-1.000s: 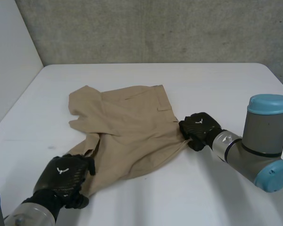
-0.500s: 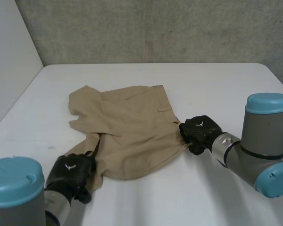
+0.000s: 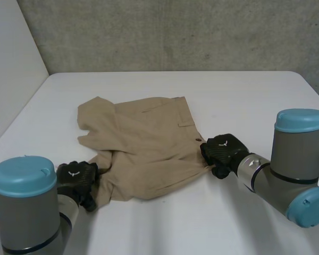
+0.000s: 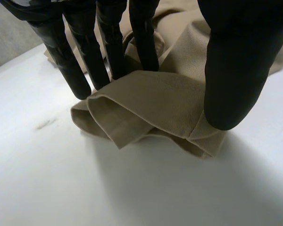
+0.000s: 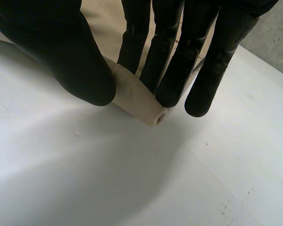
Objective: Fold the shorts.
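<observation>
Smooth white tabletop (image 3: pixel 165 223), grey concrete wall (image 3: pixel 175 32) behind. Tan twill shorts (image 3: pixel 143 143) lie rumpled between both hands. The left hand (image 3: pixel 77 178) has its fingers (image 4: pixel 109 47) pinching a folded hem; the right hand (image 3: pixel 223 150) pinches a rolled corner.

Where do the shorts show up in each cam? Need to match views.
Head view: shorts spread mid-table, between left hand and right hand.
Left wrist view: bunched hem corner pinched between the left hand's fingers and thumb.
Right wrist view: rolled edge pinched between the right hand's thumb and fingers.
Shared landmark: the white table.
</observation>
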